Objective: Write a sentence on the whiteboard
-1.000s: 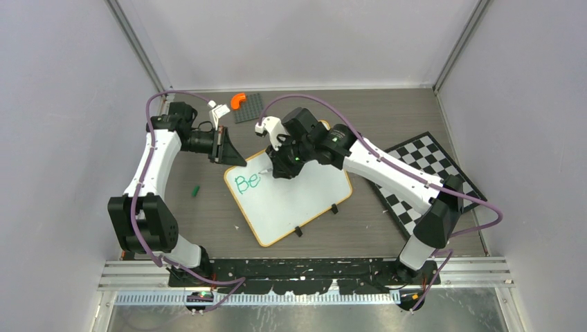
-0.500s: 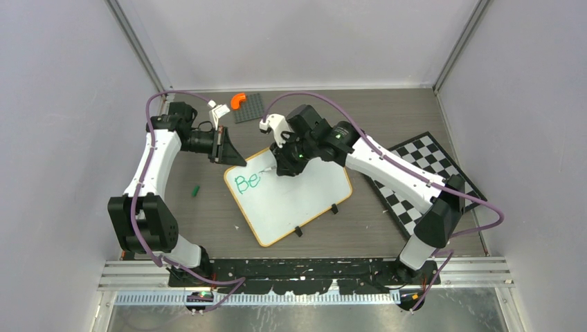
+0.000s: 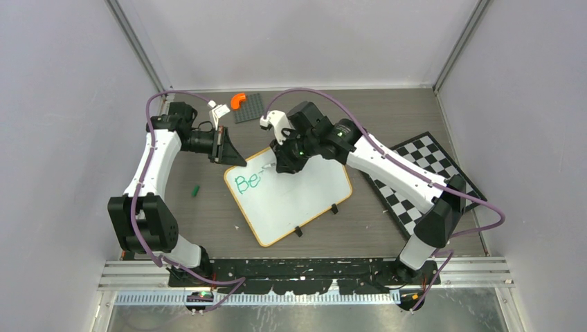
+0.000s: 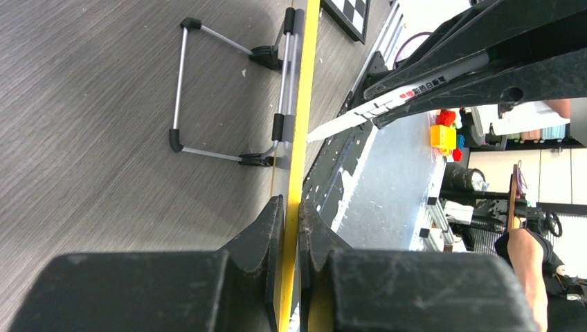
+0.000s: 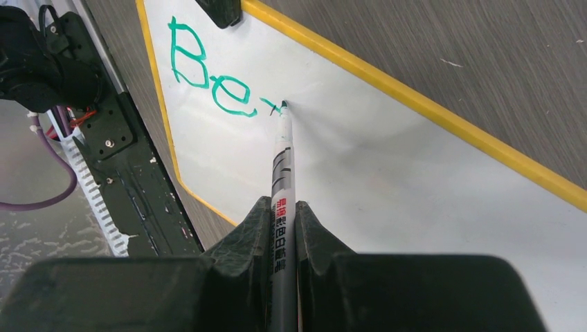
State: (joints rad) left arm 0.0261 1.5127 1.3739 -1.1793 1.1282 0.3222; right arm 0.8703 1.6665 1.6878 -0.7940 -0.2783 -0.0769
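Observation:
The whiteboard (image 3: 297, 197), white with an orange-yellow rim, lies tilted at the table's middle. The sentence (image 3: 247, 182) reads "Be" in green, followed by a short stroke. My left gripper (image 3: 234, 158) is shut on the board's far left rim, which shows edge-on as a yellow strip (image 4: 302, 104) between its fingers (image 4: 291, 207). My right gripper (image 3: 285, 164) is shut on a silver marker (image 5: 282, 159). The marker's green tip touches the board (image 5: 387, 180) at the end of the stroke just right of the "e" (image 5: 232, 104).
A small green marker cap (image 3: 196, 189) lies on the table left of the board. A black-and-white checkerboard (image 3: 422, 176) lies at the right. A grey baseplate (image 3: 248, 109) with an orange piece (image 3: 238, 99) sits at the back.
My right gripper has shifted a little up and to the right with the marker, drawing a short green stroke after "Be". The left arm and the board have not moved.

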